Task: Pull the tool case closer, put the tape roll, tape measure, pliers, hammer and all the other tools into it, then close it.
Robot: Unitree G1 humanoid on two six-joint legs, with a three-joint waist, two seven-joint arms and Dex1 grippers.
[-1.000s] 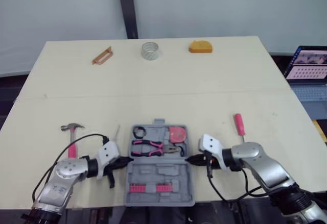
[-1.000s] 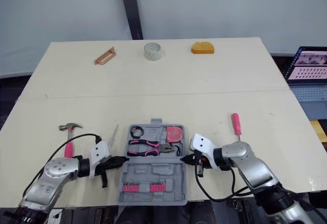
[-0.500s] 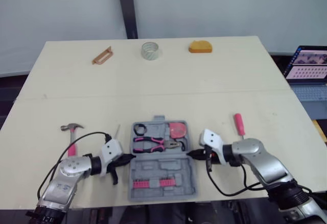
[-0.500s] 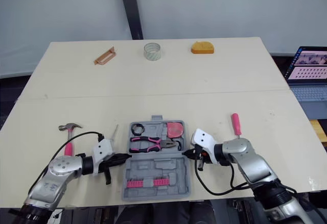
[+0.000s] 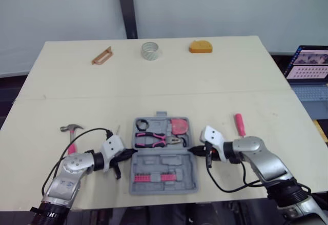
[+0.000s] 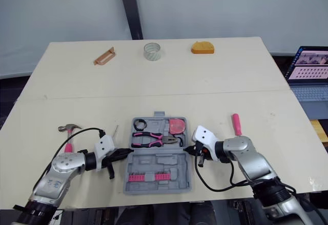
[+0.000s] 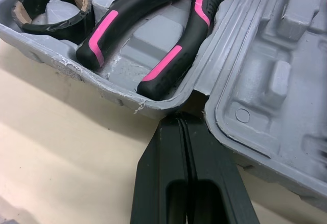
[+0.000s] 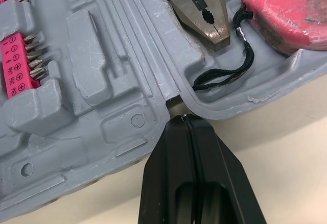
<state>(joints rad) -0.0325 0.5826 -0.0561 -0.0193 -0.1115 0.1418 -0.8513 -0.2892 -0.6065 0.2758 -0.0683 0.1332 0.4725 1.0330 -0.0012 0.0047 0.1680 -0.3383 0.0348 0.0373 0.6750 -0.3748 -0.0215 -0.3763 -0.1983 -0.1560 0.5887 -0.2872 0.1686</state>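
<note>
Shifted since a second ago: the grey plastic tool case (image 5: 164, 162) sits a little farther in from the near edge of the pale wooden table (image 5: 154, 91), and both grippers have gone with it. The loose tools have not budged.

Head views: the case lies open and flat by the near edge, between the left gripper (image 5: 128, 154) and the right gripper (image 5: 192, 150), one at each hinge end. Outside it are a pink-handled hammer (image 5: 72, 133) near the left arm and a pink-handled screwdriver (image 5: 239, 124) near the right. Along the far edge are a clear tape roll (image 5: 150, 50), an orange block and a flat orange-brown tool (image 5: 102, 56) (kind unclear).

Left wrist view: fingers pressed together, tips touching the case's hinge notch, gripping nothing. Black-and-pink pliers (image 7: 153, 30) and a black tape ring (image 7: 53, 7) are seated in the tray.

Right wrist view: same here, fingers together against the opposite hinge notch. A red-pink tape measure (image 8: 291, 9) and a pink bit strip (image 8: 18, 55) sit in their recesses.

Judgement: pulling looks done and packing is partly done. The loose tools and the closing remain.
</note>
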